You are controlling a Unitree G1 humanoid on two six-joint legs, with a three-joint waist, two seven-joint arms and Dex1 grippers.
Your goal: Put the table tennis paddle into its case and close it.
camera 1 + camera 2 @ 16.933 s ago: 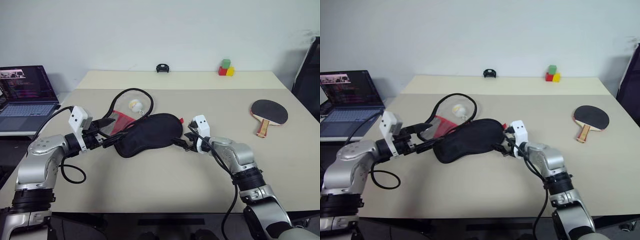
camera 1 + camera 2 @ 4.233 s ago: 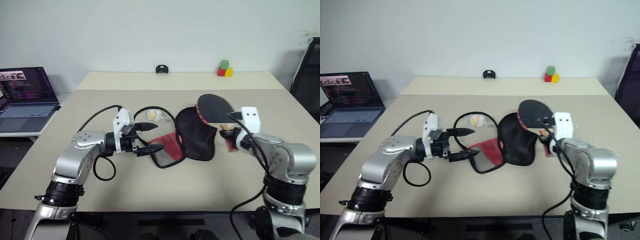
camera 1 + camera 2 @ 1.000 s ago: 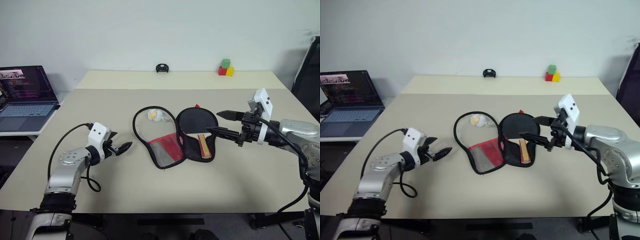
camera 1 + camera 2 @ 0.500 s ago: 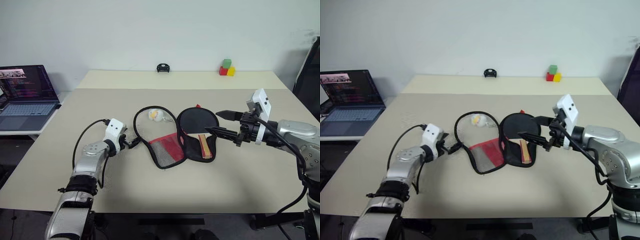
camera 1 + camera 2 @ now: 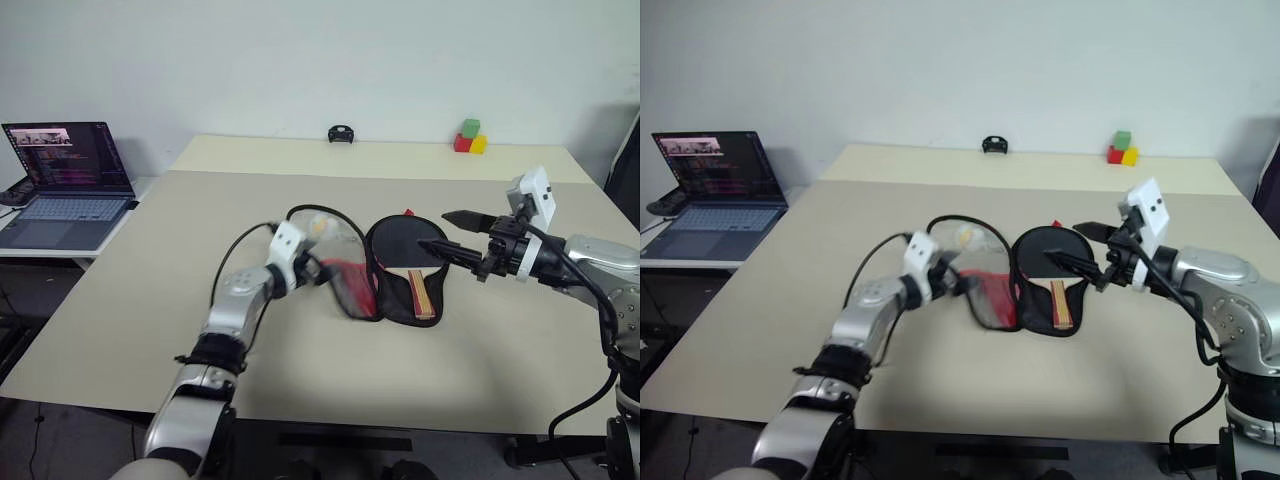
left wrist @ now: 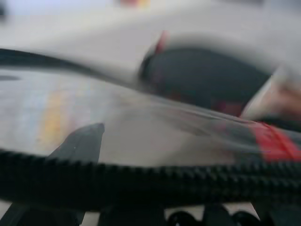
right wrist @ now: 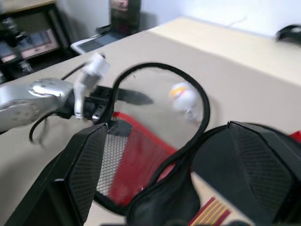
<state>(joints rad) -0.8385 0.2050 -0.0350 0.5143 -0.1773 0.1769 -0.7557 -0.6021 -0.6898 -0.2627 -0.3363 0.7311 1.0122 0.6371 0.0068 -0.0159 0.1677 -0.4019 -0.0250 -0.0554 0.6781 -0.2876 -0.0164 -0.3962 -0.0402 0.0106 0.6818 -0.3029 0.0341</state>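
The case (image 5: 392,305) lies open mid-table. The table tennis paddle (image 5: 402,245) rests in its black right half, its wooden handle (image 5: 421,293) pointing toward me. The left flap (image 5: 352,285), with a red mesh panel, is tilted up toward the paddle. My left gripper (image 5: 318,270) is open at the flap's zip rim (image 6: 141,181); one finger (image 7: 136,97) reaches past the rim. The ball charm (image 7: 184,96) sits behind the flap. My right gripper (image 5: 433,230) hovers open above the paddle's face with nothing between its fingers.
An open laptop (image 5: 70,185) stands on a lower side table at the far left. A small black object (image 5: 342,133) and coloured blocks (image 5: 470,138) sit along the table's far edge. Bare tabletop (image 5: 150,260) stretches left of the case and in front of it.
The camera view has shifted. My left gripper swung right to the flap's rim, and the flap, flat before, now tilts up toward the paddle. The right gripper barely moved.
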